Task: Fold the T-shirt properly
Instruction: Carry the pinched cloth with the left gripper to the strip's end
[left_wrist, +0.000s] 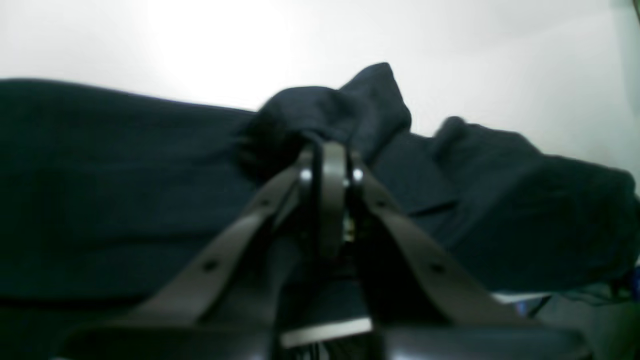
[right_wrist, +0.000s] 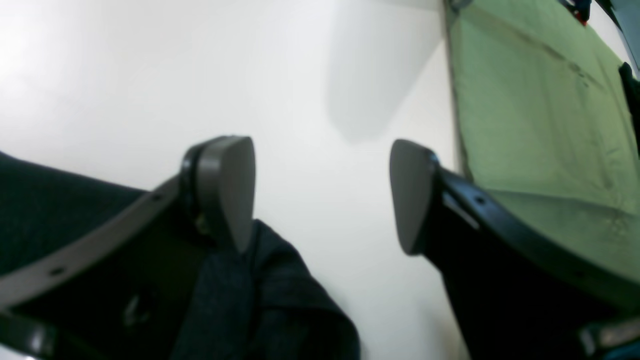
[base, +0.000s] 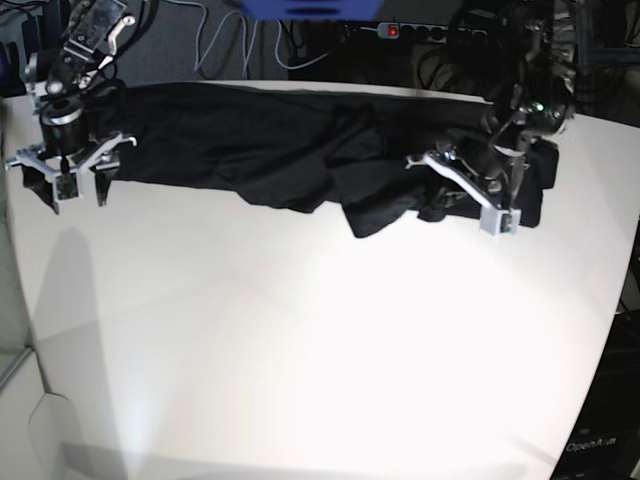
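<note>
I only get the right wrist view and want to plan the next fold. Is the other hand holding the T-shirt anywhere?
Observer: Yes. The left hand is shut on a bunched fold of the T-shirt.
Operator: Where on the garment is that?
Observer: In the base view, near its right end, where the fabric is crumpled on the white table.
Operator: And how does the rest lie?
Observer: Stretched in a long band along the table's far side, wrinkled in the middle.
Operator: Where is my right hand?
Observer: The right hand stands open at the band's opposite end, holding nothing.
</note>
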